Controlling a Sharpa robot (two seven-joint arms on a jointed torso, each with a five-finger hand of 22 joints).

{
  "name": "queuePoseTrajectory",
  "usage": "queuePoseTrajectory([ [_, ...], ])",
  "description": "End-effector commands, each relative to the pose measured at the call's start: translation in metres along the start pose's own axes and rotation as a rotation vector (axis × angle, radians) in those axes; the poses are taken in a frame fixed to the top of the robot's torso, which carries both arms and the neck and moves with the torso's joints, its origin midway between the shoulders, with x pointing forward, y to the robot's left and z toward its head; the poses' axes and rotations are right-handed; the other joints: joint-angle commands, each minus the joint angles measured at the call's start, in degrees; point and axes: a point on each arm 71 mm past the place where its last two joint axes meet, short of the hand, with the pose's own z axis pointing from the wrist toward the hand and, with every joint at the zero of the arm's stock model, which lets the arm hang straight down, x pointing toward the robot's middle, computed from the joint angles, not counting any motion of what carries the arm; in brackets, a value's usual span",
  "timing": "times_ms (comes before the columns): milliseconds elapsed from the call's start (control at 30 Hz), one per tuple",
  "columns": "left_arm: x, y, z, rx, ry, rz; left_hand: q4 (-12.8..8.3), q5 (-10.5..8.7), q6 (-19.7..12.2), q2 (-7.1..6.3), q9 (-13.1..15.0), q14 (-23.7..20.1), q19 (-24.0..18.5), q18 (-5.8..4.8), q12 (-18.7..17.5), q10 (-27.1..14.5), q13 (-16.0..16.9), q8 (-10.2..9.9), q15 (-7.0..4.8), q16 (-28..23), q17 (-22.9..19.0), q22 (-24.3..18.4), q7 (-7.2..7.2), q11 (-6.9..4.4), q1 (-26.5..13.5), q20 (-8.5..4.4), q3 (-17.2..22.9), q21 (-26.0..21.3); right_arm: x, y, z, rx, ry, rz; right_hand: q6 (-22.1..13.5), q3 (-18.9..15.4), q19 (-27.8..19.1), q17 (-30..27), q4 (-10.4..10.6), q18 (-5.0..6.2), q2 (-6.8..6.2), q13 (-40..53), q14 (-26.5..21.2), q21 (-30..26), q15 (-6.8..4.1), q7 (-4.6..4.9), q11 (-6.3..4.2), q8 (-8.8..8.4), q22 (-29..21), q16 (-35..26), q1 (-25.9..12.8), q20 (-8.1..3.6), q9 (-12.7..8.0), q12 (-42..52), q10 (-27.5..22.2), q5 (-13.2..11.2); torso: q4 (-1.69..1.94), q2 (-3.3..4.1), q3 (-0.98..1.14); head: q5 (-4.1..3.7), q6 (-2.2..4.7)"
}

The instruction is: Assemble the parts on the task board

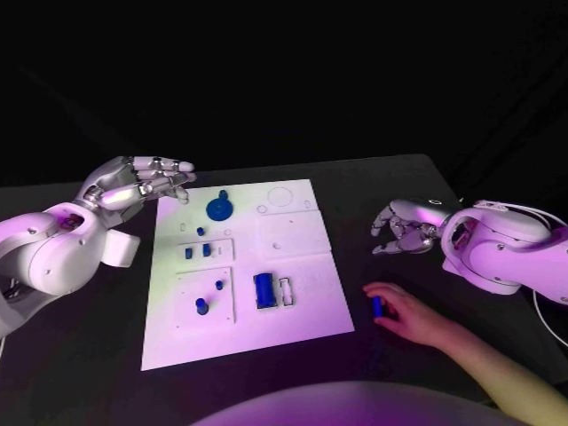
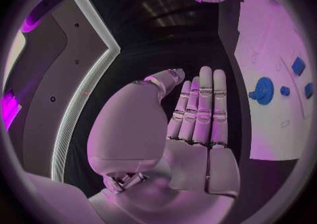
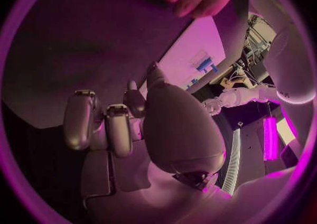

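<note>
Both hands idling empty: left hand (image 1: 141,184) fingers apart beside board (image 1: 303,257), right hand (image 1: 408,228) loosely curled. Person's hand (image 1: 406,312) placing a part (image 1: 377,307) near right hand; several parts sitting on board, assembly unfinished.

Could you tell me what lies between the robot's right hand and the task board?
In the head view, black table and the person's hand holding a small blue part separate the right hand from the task board.

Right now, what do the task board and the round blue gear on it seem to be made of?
Task board: looks like matte white plastic or coated sheet, flat, no glare. Blue gear: probably moulded or printed plastic, uniform opaque blue with a toothed rim; the finish is hard to judge.
</note>
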Motion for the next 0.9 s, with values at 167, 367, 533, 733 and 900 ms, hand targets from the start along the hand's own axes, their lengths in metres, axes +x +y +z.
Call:
queuePoseTrajectory([
  [167,0.003,0.000,0.000,0.007,0.019,-0.010,-0.3,0.23,0.1,0.59,-0.1,0.0,-0.4,0.65,0.3,-0.3,0.0,0.2,0.26,-0.3,0.1,0.1,0.12,0.01,0.2,-0.11,0.1,0.4,-0.015,-0.029,0.003,0.115,-0.130,0.042,-1.1,-1.0,-0.2,3.1,0.2,0.21,-0.49,-0.5,3.4,-0.7,0.13,0.11,0.35,-0.63,10.1,-0.5,-2.1,0.08,-0.6,-0.4,-0.2,0.1,0.14,0.07,-0.05,-5.81,-0.12],
  [367,0.003,0.001,0.000,0.006,0.019,-0.011,-0.3,0.23,0.1,0.59,-0.1,0.0,-0.4,0.65,0.3,-0.3,0.0,0.2,0.26,-0.3,0.1,0.1,0.12,0.01,0.2,-0.11,0.1,0.4,-0.028,-0.053,0.006,0.184,-0.181,0.120,-1.7,-2.0,-0.8,2.2,0.2,0.51,-0.83,-1.0,3.2,-2.5,0.31,0.33,0.56,-0.90,9.6,-0.9,-3.0,0.27,-1.2,-1.0,-1.0,1.7,0.04,0.06,-0.01,-8.39,-0.28],
  [533,0.003,0.002,0.000,0.005,0.021,-0.012,-0.4,0.22,0.2,0.59,-0.1,0.0,-0.4,0.64,0.4,-0.2,0.1,0.2,0.25,-0.4,0.1,0.1,0.09,-0.01,0.1,-0.12,0.1,0.5,-0.034,-0.063,0.006,0.216,-0.192,0.163,-1.8,-2.9,-1.1,1.6,0.2,0.64,-0.80,-1.3,3.0,-3.3,0.43,0.42,0.68,-0.84,9.4,-1.2,-3.9,0.40,-1.5,-1.2,-1.4,2.9,0.01,0.07,0.03,-9.56,-0.67],
  [733,0.004,0.003,0.000,0.004,0.024,-0.014,-0.4,0.22,0.2,0.59,-0.1,0.0,-0.4,0.64,0.4,-0.2,0.1,0.2,0.25,-0.4,0.1,0.1,0.09,-0.01,0.1,-0.12,0.1,0.5,-0.032,-0.053,0.008,0.191,-0.157,0.172,-1.4,-3.2,-1.1,1.6,0.1,0.65,-0.61,-1.0,3.1,-3.3,0.39,0.30,0.60,-0.47,9.4,-1.2,-3.9,0.40,-1.5,-0.9,-1.2,3.3,0.10,0.06,0.05,-9.25,-0.30],
  [900,0.004,0.004,-0.001,0.002,0.024,-0.016,-0.4,0.22,0.2,0.59,-0.1,0.0,-0.4,0.64,0.4,-0.2,0.1,0.2,0.25,-0.4,0.1,0.1,0.09,-0.01,0.1,-0.12,0.1,0.5,-0.027,-0.038,0.008,0.161,-0.119,0.164,0.2,-3.6,-0.9,1.9,0.1,0.64,-0.03,-0.7,3.1,-3.2,0.10,-0.16,0.21,0.60,9.5,-1.2,-3.5,0.24,-1.5,-0.4,-1.0,4.1,0.23,0.04,-0.04,-8.17,-0.14],
])
